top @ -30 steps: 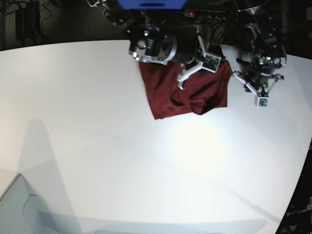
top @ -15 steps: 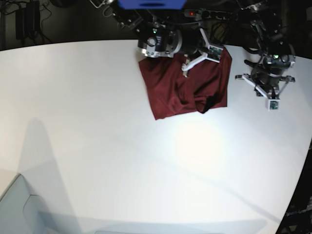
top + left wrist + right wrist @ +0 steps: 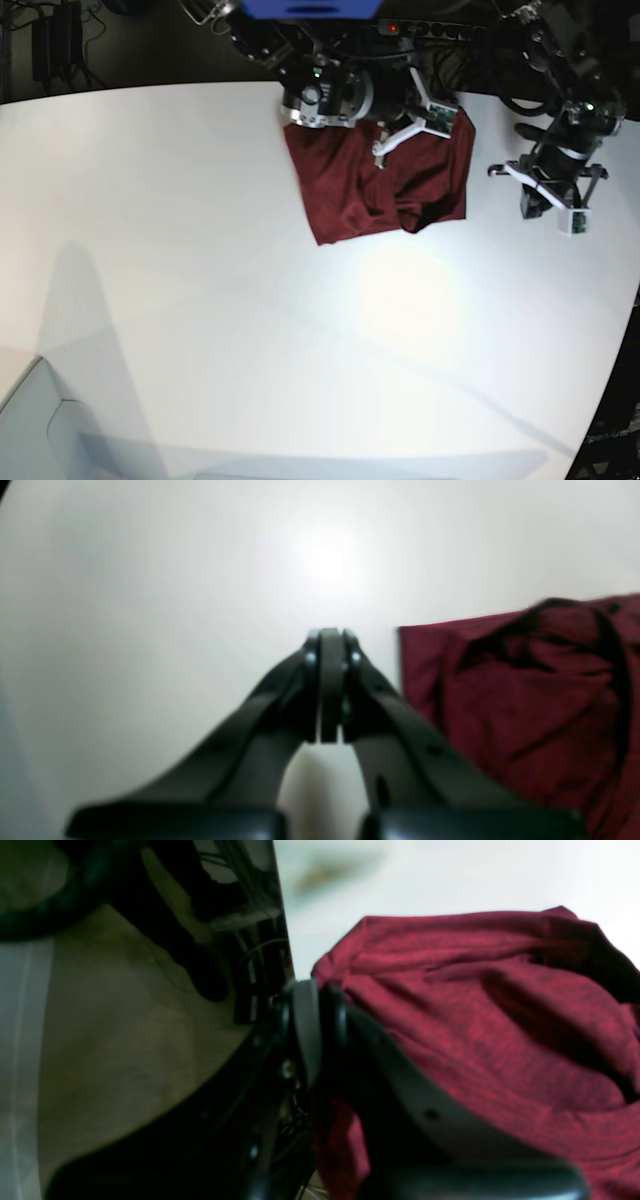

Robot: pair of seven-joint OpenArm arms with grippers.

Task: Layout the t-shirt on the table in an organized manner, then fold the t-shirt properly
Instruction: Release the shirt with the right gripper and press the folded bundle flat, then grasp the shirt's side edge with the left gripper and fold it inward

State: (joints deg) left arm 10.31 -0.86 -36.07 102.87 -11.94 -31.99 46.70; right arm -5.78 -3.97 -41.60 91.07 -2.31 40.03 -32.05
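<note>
Left gripper withdrawn further from t-shirt, shut, empty. Right gripper clamped on t-shirt's far edge. Garment bunched on table; spreading, folding outstanding.

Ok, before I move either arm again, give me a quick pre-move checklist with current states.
1. t-shirt on the table: ok, but at the far edge.
2. Shirt laid flat: not ok, bunched and wrinkled.
3. Left end effector free of cloth: ok, shut over bare table beside the shirt.
4. Right end effector gripping fabric: ok, shut at the shirt's edge.
5. Sleeves and collar located: cannot tell.
</note>
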